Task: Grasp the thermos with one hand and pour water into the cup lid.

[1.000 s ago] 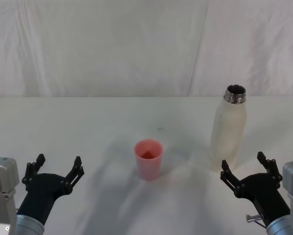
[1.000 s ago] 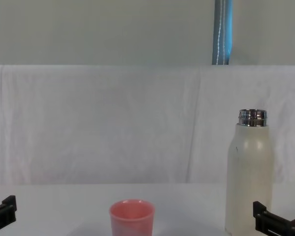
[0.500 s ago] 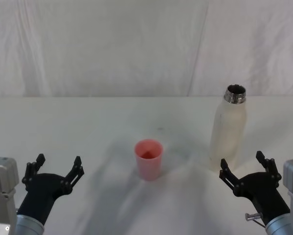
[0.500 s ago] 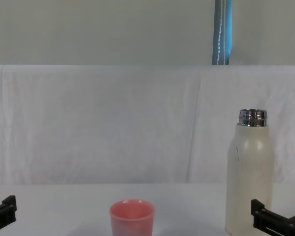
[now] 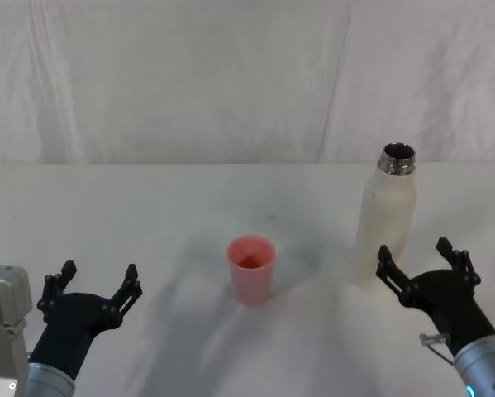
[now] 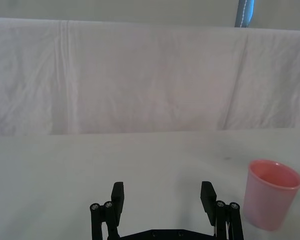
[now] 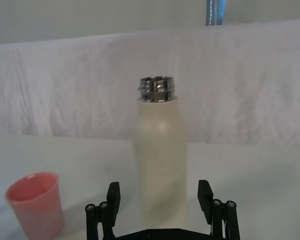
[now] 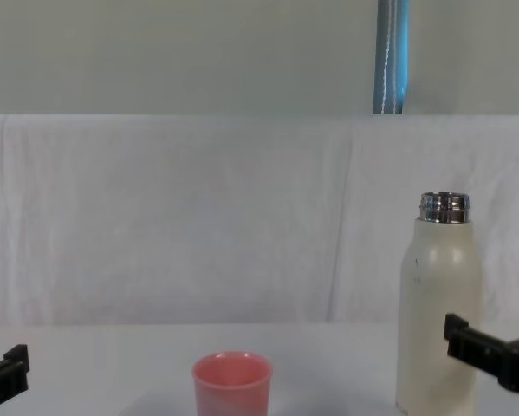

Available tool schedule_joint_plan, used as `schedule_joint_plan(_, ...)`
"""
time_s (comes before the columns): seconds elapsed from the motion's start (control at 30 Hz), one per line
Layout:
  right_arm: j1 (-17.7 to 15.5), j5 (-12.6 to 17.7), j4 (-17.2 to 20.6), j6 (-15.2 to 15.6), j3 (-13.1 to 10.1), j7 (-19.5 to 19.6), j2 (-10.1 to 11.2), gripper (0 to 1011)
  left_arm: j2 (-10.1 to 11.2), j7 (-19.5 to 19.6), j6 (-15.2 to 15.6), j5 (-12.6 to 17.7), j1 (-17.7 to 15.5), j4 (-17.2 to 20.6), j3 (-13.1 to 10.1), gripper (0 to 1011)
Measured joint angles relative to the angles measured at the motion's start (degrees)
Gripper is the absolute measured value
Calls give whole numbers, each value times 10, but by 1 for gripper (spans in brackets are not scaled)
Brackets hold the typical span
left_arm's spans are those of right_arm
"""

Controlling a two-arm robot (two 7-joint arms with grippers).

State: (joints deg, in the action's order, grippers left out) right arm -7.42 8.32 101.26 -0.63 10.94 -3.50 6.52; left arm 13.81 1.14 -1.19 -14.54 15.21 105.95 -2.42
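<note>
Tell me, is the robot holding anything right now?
No, nothing. The right pincer is open just before the thermos; the left pincer is open too.

Cream thermos, pink cup lid, black grippers.

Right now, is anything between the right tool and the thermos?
Nothing visible. The right tool, fingers spread, faces the thermos across bare table; the cup lid stands off to the side.
</note>
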Motion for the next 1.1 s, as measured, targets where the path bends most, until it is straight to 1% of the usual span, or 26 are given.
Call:
schedule_joint_plan(0.17, 18, 8, -7, 12, -15, -12, -7, 1000, 0, 0, 0, 0, 0, 0, 0, 1001)
schedule_joint_plan(0.37, 38, 8, -10, 31, -21, -24, -4, 1000, 0, 0, 0, 0, 0, 0, 0, 1001)
schedule_joint_plan(0.47, 45, 8, -10, 40, -22, -28, -1, 1000, 0, 0, 0, 0, 0, 0, 0, 1001)
schedule_joint_plan(0.67, 60, 9, -2, 69, -24, -40, 9, 1000, 0, 0, 0, 0, 0, 0, 0, 1001)
schedule_joint_plan(0.97, 80, 20, -2, 96, -22, -53, 17, 1000, 0, 0, 0, 0, 0, 0, 0, 1001)
schedule_joint_plan(1.1, 86, 22, -7, 100, -20, -57, 20, 1000, 0, 0, 0, 0, 0, 0, 0, 1001)
